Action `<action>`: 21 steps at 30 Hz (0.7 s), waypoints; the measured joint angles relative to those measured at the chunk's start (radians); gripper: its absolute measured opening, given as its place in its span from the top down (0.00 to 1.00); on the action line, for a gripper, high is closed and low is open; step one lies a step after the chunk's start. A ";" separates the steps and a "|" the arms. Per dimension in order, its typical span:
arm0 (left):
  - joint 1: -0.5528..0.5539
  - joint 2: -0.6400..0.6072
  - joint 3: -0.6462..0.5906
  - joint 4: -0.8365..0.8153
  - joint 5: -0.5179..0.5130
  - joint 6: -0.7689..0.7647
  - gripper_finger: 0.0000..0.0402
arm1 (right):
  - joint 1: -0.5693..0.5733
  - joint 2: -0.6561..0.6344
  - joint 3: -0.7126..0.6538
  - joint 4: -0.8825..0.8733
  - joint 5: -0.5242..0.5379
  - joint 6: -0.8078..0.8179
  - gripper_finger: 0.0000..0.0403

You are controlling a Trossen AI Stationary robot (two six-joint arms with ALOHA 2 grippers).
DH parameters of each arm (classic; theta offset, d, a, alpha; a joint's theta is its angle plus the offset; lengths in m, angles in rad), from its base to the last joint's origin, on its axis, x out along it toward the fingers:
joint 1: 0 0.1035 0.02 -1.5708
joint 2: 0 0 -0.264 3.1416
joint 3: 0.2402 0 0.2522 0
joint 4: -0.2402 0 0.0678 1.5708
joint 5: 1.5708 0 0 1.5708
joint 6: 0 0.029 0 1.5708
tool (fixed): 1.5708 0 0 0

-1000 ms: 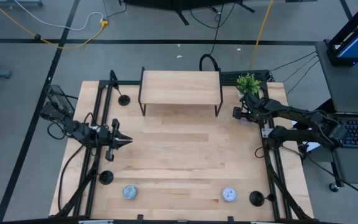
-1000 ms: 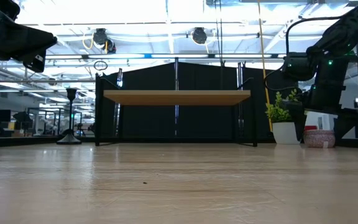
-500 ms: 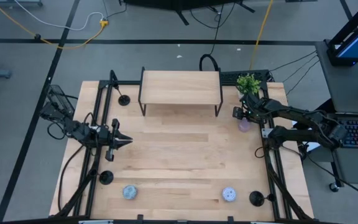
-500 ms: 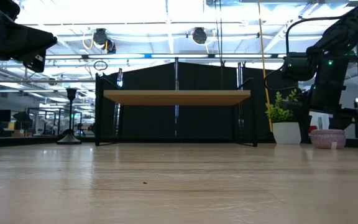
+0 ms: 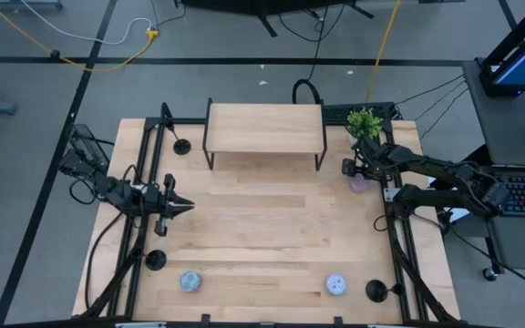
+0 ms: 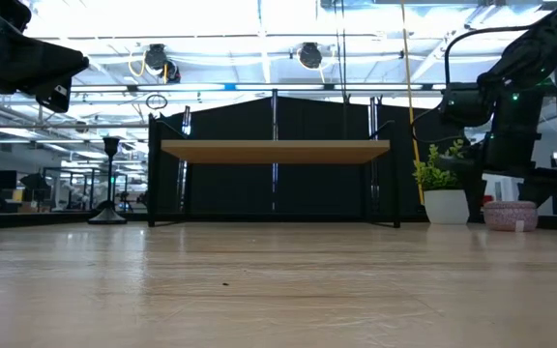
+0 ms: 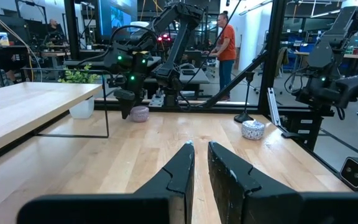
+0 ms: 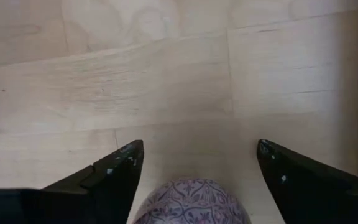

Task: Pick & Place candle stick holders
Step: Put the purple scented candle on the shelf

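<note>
Three black candle stick holders stand on their disc bases on the wooden table: one far left (image 5: pixel 181 146), one near left (image 5: pixel 156 260), one near right (image 5: pixel 375 291). My right gripper (image 5: pixel 347 167) is at the far right, open and pointing down. Its fingers stand either side of a lavender puck (image 8: pixel 191 202) without touching it. The puck lies flat on the table (image 5: pixel 359 184). My left gripper (image 5: pixel 188 207) waits shut above the table's left side, pointing level toward the right.
A wooden shelf on black legs (image 5: pixel 264 128) stands at the far middle, with a small potted plant (image 5: pixel 364 121) to its right. A grey puck (image 5: pixel 190 281) and a white puck (image 5: pixel 336 284) lie near the front edge. The table's middle is bare wood.
The lavender puck, mostly hidden under my right gripper a second ago, now lies in plain sight on the table just on the gripper's near side. Both arms have kept their places.
</note>
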 joint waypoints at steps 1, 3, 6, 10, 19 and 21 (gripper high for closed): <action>0.000 0.000 0.000 0.000 0.000 0.000 0.87 | 0.000 0.000 0.000 0.000 -0.005 -0.002 0.20; 0.000 0.000 0.000 0.000 0.000 0.000 0.87 | 0.000 0.000 0.000 0.000 -0.026 -0.003 0.17; 0.000 0.000 0.000 0.000 0.000 0.000 0.87 | 0.000 0.000 0.001 -0.001 -0.055 -0.020 0.14; 0.000 0.000 0.000 0.000 0.000 0.000 0.87 | 0.000 -0.001 0.001 -0.008 -0.095 -0.070 0.12; 0.000 0.000 0.000 0.000 0.000 0.000 0.87 | 0.030 -0.001 0.003 -0.050 -0.122 -0.082 0.11; 0.000 0.000 0.000 0.000 0.000 0.000 0.87 | 0.038 -0.002 0.003 -0.064 -0.122 -0.074 0.11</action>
